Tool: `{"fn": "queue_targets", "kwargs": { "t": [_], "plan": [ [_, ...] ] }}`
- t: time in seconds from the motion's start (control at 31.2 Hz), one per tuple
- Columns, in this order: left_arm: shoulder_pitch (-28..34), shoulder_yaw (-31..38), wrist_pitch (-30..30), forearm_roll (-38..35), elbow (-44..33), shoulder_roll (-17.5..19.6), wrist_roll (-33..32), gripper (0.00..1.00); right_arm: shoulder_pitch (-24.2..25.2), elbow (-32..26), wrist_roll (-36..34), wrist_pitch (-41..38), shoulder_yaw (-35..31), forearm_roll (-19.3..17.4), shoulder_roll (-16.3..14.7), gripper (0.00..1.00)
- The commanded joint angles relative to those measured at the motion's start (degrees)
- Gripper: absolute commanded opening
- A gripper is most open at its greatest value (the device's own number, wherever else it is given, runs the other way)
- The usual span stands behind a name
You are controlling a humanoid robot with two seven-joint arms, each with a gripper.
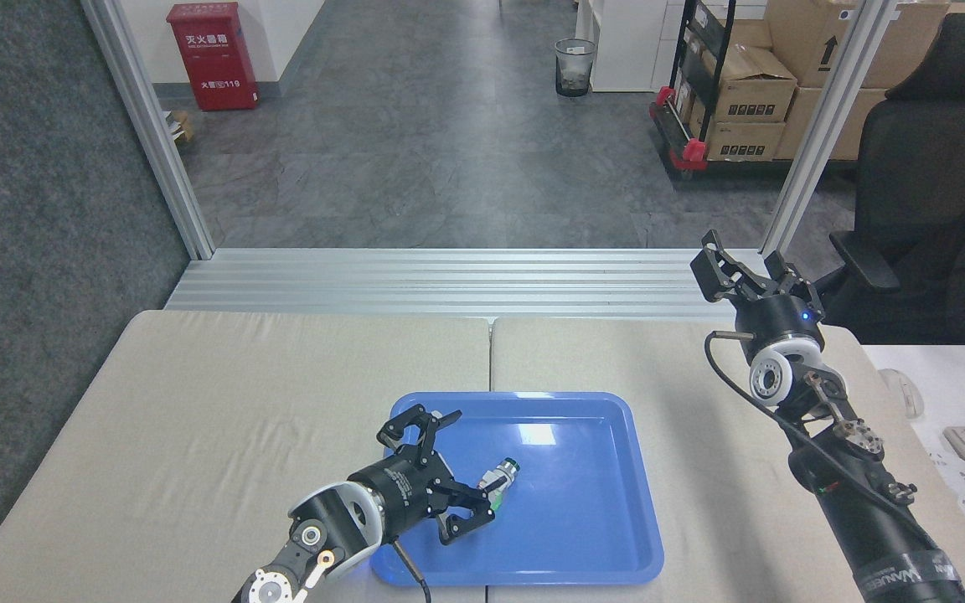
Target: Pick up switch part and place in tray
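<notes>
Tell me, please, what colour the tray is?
Glossy blue; the tray shows best in the head view, the only view here.

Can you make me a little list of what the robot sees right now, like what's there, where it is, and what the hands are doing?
part: small white and green switch part with a silvery end, lying inside the tray
tray: big shallow glossy blue plastic tray, on the beige table
left gripper: open, fingers spread, over the tray's left side next to the part, not holding it
right gripper: open, empty, raised at the table's far right
task: part looks placed
</notes>
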Motion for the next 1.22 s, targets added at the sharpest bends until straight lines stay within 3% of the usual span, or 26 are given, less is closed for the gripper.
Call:
{"fn": "queue_targets", "kwargs": {
  "t": [0.0,0.06,0.16,0.32,0.48,0.64,0.9,1.18],
  "plan": [
    [-9.4,18.7,0.1,16.7,-3.4,0.1,0.0,0.95,0.0,0.0,0.0,0.0,0.0,0.0,0.0,0.99],
    [-12.8,24.7,0.2,21.0,-0.3,0.3,0.0,0.95,0.0,0.0,0.0,0.0,0.0,0.0,-0.1,0.99],
    [-17.0,29.5,3.7,21.2,6.5,0.7,0.0,0.95,0.0,0.0,0.0,0.0,0.0,0.0,0.0,0.99],
    [-19.4,29.5,18.7,18.3,17.4,5.7,3.5,0.94,0.0,0.0,-0.1,0.0,0.0,0.0,-0.1,0.99],
    [-17.9,28.6,27.3,16.1,21.9,5.5,7.6,0.93,0.0,0.0,0.0,0.0,0.0,0.0,0.0,0.99],
    [-14.8,26.9,28.4,15.8,21.1,5.4,7.7,0.93,0.0,0.0,0.0,0.0,0.0,0.0,0.0,0.99],
    [-15.5,26.5,30.5,13.8,20.7,1.8,7.7,0.94,0.0,0.0,-0.1,0.0,0.0,0.0,0.0,0.99],
    [-15.7,25.9,30.1,13.2,20.5,1.2,7.9,0.97,0.0,0.0,0.0,0.0,0.0,0.0,0.0,0.99]
  ]
}}
